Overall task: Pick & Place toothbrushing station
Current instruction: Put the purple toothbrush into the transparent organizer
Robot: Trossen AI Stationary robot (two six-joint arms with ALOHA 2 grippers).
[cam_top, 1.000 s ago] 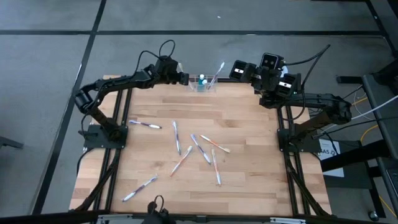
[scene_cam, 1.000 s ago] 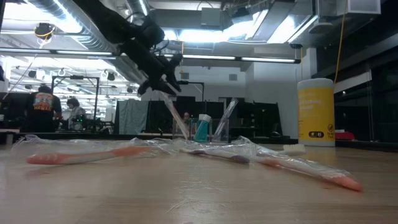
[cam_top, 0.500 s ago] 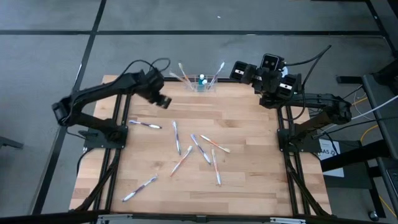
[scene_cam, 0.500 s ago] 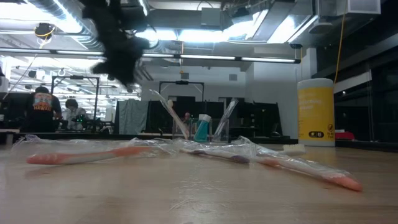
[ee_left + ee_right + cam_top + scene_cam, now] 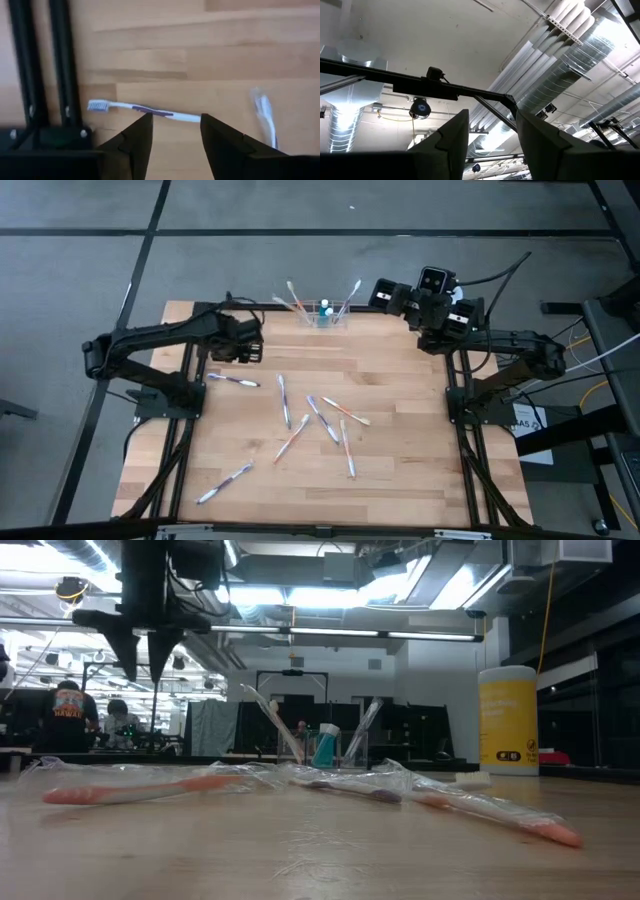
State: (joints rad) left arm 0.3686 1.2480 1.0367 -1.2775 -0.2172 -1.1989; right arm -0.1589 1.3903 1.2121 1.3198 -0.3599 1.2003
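The see-through holder (image 5: 325,319) stands at the middle of the table's far edge and also shows in the low view (image 5: 338,752). Three toothbrushes lean out of it beside a blue-green tube (image 5: 325,745). My left gripper (image 5: 246,346) hangs open and empty, fingers pointing down, well above the table's far left part (image 5: 145,662). In the left wrist view (image 5: 175,120) a white-and-purple toothbrush (image 5: 145,109) lies flat on the wood below the fingers; it also shows in the high view (image 5: 233,381). My right gripper (image 5: 388,294) waits open at the far right, pointing at the ceiling (image 5: 492,117).
Several wrapped toothbrushes lie loose on the table's middle (image 5: 320,418) and near left (image 5: 225,483); three lie close to the low camera (image 5: 150,788) (image 5: 480,808). A yellow cylinder with a white top (image 5: 508,720) stands at the far right. People (image 5: 70,712) stand in the room behind.
My left gripper has let go of a toothbrush, which now leans in the holder. It has drawn away from the holder toward the table's left and near side and turned fingers-down over the white-and-purple toothbrush.
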